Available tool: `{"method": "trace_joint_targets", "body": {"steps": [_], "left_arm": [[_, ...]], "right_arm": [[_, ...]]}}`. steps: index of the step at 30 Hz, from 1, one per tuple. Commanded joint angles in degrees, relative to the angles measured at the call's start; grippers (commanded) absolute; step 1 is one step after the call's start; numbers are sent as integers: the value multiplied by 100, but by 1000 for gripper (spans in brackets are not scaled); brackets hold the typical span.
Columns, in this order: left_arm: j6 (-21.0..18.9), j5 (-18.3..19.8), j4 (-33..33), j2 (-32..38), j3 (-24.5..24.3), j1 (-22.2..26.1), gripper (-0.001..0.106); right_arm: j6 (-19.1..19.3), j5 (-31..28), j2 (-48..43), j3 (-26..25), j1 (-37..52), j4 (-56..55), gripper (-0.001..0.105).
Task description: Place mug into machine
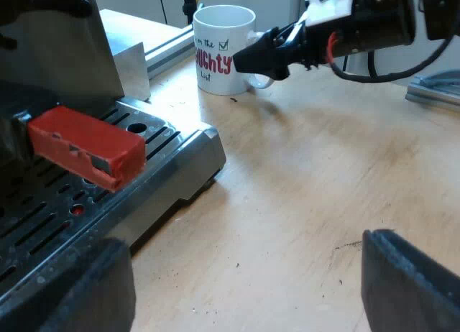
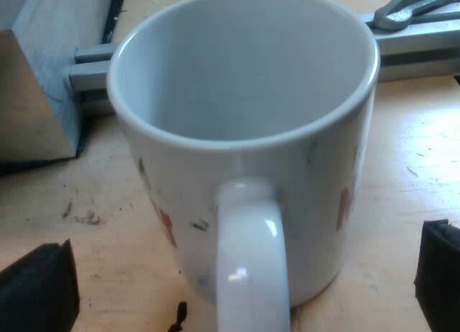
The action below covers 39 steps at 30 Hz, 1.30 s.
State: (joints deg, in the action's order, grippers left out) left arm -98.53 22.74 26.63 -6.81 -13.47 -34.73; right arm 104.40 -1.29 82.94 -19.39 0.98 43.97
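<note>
Risks slipping on the glossy, rounded handle (image 2: 248, 253) if clamped off-centre, tipping the white ceramic mug (image 2: 244, 131); risks also knocking its rim against the blocky red handle end (image 1: 86, 146) above the slotted metal drip tray (image 1: 185, 158). Mug upright on the scuffed wooden table (image 1: 323, 174), well apart from the espresso machine (image 1: 57, 52). Right gripper (image 2: 237, 292) astride the mug handle, jaws apart, gripping nothing. Left gripper (image 1: 248, 289) near the tray, jaws wide apart too.
</note>
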Motion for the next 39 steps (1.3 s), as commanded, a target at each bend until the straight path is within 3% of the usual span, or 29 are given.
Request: {"method": "trace_joint_targets", "body": {"steps": [1,6,10,12,13,15,16,18,22,25,27,30,32,39], "left_arm": [[-60,-24,-79,1,-1,-21,68],[-60,-24,-79,1,-1,-21,68],[-60,-24,-79,1,-1,-21,68],[-60,-24,-79,1,-1,-21,68],[-60,-24,-79,1,-1,-21,68],[-60,-24,-79,1,-1,-21,68],[-60,-24,-79,1,-1,-21,68],[-60,-24,-79,1,-1,-21,68],[-60,-24,-79,1,-1,-21,68],[-60,-38,-79,1,-1,-21,67],[-60,-212,-79,1,-1,-21,67],[-60,-1019,-79,-9,-1,-21,67],[-60,-1325,-79,-5,-1,-21,67],[13,-1548,-79,-5,-1,-21,67]], "right_arm": [[36,-21,112,-107,0,89,97],[36,-82,273,-185,0,89,91],[36,-465,354,-184,0,89,63],[36,-494,358,-184,0,89,38],[36,-498,358,-184,0,89,34],[36,-498,358,-184,0,119,11],[36,-498,358,-184,0,119,11],[36,-498,358,-184,0,96,0],[109,-498,298,-159,0,10,0],[483,-546,-69,-69,-70,-408,0],[637,-549,-497,31,-69,-889,0],[647,-586,-1183,149,-69,-1403,0],[647,-571,-1685,208,-69,-1745,0],[899,-352,-3864,176,-69,-3766,0]]}}
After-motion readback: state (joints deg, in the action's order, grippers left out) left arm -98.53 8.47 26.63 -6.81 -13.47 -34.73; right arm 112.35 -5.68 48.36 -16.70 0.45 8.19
